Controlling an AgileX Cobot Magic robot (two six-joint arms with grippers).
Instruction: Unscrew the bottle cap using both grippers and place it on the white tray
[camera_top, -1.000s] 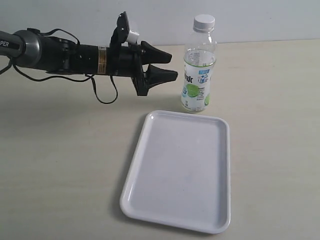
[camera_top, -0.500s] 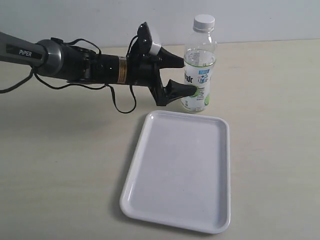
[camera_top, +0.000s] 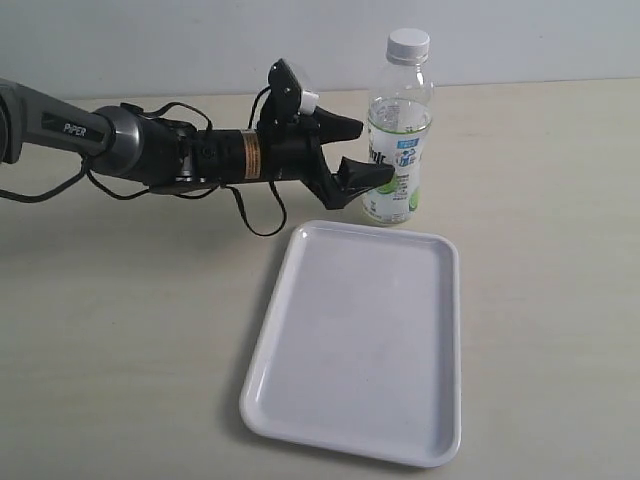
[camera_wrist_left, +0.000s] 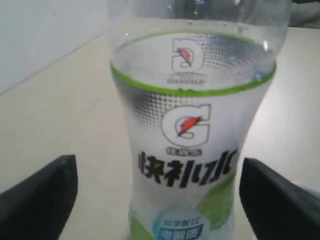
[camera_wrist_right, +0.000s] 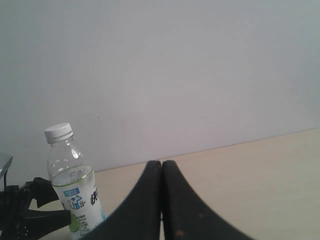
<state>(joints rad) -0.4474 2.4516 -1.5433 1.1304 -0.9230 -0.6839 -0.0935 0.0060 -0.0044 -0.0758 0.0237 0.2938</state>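
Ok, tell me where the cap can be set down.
The white tray is bare inside its whole rim. Bare tabletop lies right of the tray and the bottle. It is crowded left of the bottle, where the left tool stands open around the label.

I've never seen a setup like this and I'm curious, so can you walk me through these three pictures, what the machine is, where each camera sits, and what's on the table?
This is a robot with two arms, each ending in a two-fingered hand. One picture is taken from a camera off the arms and looks over the whole table. The other two come from small cameras on each wrist.

On the table stand a clear bottle with a lime label and, in front of it, an empty white tray. The bottle cap is on the bottle.

The left hand has reached the bottle, its fingers open on either side of the label; its wrist camera shows the label close up between two dark fingertips. Nothing is held yet.

The right hand is shut and empty, off to the side, looking toward the bottle from a distance.
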